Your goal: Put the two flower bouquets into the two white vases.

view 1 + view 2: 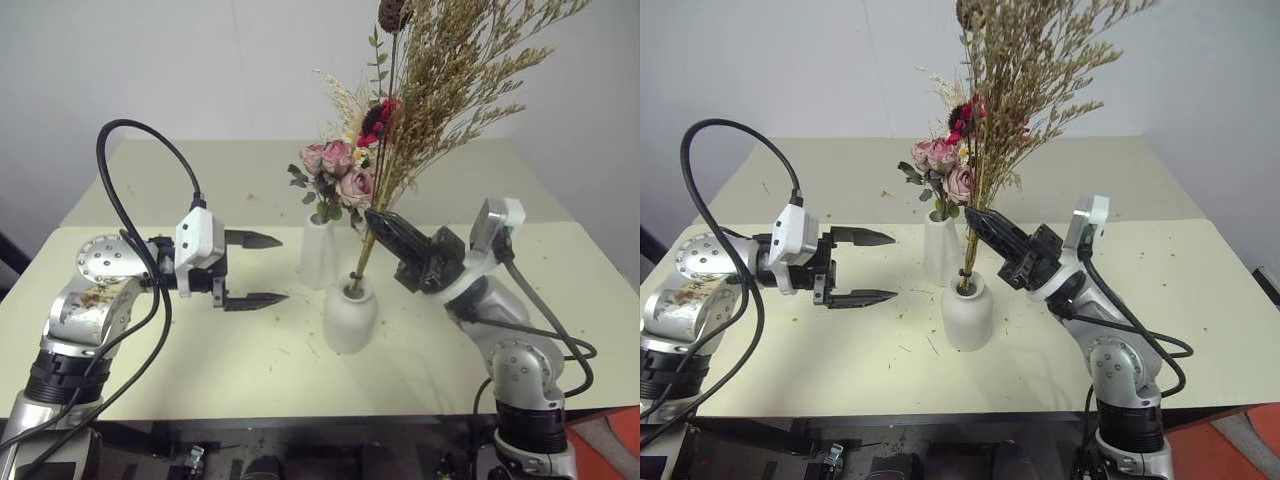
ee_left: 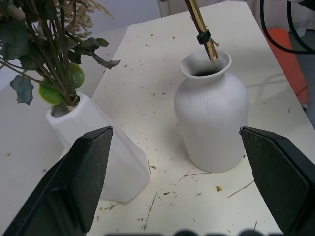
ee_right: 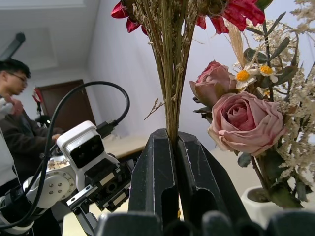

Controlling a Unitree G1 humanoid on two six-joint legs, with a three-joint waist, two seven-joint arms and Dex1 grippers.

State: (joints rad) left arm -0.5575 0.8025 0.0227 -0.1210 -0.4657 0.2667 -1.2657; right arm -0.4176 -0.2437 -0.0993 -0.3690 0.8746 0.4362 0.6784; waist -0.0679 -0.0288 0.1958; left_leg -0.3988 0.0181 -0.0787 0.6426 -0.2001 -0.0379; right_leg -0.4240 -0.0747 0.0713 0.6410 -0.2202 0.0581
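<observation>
White round vase [image 1: 350,312] on the tabletop [image 1: 250,350] receiving the brown bunch [image 1: 440,90]
Right end effector [image 1: 385,228] pinches the stems upright so their ends enter the neck; left end effector [image 1: 265,268] waits spread; rose bunch [image 1: 335,175] already stands in the tall vase [image 1: 318,252]

Bare table [image 1: 180,340] left of both vases [image 1: 349,312]

Bright, even indoor light; soft shadows; close flowers slightly blurred.
</observation>
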